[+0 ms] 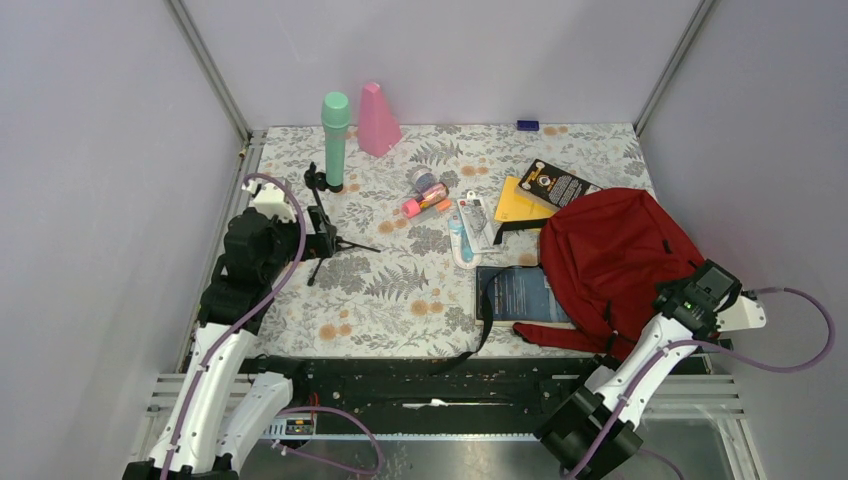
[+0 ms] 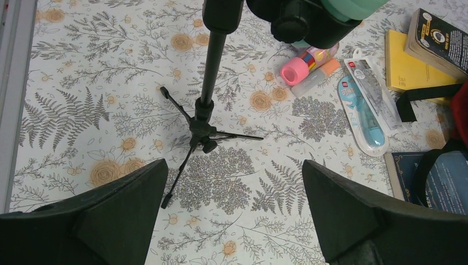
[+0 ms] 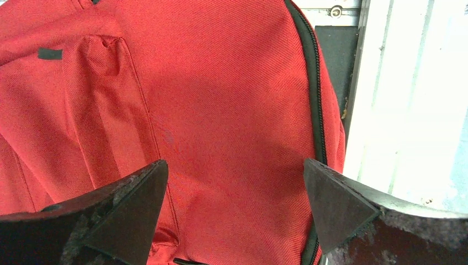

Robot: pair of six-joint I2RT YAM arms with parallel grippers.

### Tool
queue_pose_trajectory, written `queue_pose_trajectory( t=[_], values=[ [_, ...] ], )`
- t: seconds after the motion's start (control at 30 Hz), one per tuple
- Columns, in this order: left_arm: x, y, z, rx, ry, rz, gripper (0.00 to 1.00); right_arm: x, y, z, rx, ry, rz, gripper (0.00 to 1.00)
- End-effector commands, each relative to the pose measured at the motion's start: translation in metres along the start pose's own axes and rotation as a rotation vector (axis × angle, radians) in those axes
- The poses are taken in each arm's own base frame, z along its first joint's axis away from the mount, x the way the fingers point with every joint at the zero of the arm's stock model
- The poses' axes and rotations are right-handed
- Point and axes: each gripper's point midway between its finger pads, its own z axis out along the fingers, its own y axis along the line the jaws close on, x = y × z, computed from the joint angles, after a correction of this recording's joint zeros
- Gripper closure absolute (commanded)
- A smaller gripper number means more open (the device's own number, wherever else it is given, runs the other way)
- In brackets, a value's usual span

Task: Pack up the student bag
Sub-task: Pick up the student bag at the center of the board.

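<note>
On the desk's right half: the large red soft fabric backpack [image 1: 612, 250] lies flat, with its black straps trailing toward the near edge. One strap loops over a dark blue flat book [image 1: 520, 293] just beside it.
Bag opening: a black zipper line [image 3: 315, 83] runs along the side under my right wrist. I see no gap in it, so I judge the backpack is not opened yet, though part of it is hidden from me.
Packed so far: nothing that I can see.
Lying loose at mid desk: a yellow flat notebook [image 1: 515, 203] with a black paperback [image 1: 556, 183] overlapping it, a clear blister pack with a blue item inside [image 1: 468, 228], and a pink-capped tube [image 1: 425, 203].
Farther back: a mint-green upright cylinder [image 1: 335, 138] and a pink tapered block [image 1: 378, 120]. I cannot tell whether they belong in the backpack.
Left tool [image 2: 233, 165]: spread wide and empty, it hovers above a thin black mini tripod [image 2: 201, 124].
Right tool [image 3: 234, 165]: spread wide, it hangs over the red fabric and grips nothing.
Progress: by my judgement the task is at the very start.
Left to do: open the zipper, hold the mouth apart, put the loose items in one by one, then close it.
</note>
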Motion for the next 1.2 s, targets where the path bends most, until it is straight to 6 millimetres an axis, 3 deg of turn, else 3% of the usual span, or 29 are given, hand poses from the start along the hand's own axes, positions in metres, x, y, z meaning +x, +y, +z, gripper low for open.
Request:
queue_pose_trajectory(
  t=[0.0, 0.37, 0.47, 0.67, 0.83, 1.0, 1.1, 1.17],
  values=[
    [-0.009, -0.008, 0.002, 0.036, -0.039, -0.002, 0.01, -0.016, -0.012, -0.008, 0.056, -0.083, 0.032, 0.00],
    [-0.002, -0.017, 0.006, 0.055, -0.010, 0.023, 0.01, -0.028, -0.039, -0.026, 0.169, -0.169, 0.090, 0.00],
    [0.001, -0.024, 0.007, 0.077, -0.002, 0.034, 0.01, -0.014, -0.044, -0.016, 0.182, -0.138, 0.087, 0.00],
    [0.003, -0.027, 0.006, 0.089, 0.003, 0.041, 0.01, 0.031, -0.031, 0.016, 0.129, 0.043, 0.096, 0.00],
    [0.002, -0.025, 0.005, 0.076, 0.001, 0.043, 0.01, 0.029, -0.026, 0.019, 0.116, 0.056, 0.072, 0.02],
    [0.002, -0.026, 0.005, 0.079, 0.004, 0.041, 0.01, 0.015, -0.017, 0.013, 0.045, -0.018, 0.070, 0.38],
    [0.001, -0.026, 0.004, 0.082, 0.000, 0.041, 0.01, 0.009, -0.008, 0.008, -0.025, -0.062, 0.071, 0.80],
    [0.000, -0.026, 0.002, 0.080, -0.008, 0.041, 0.01, 0.005, 0.002, 0.002, -0.085, -0.071, 0.071, 0.99]
  ],
)
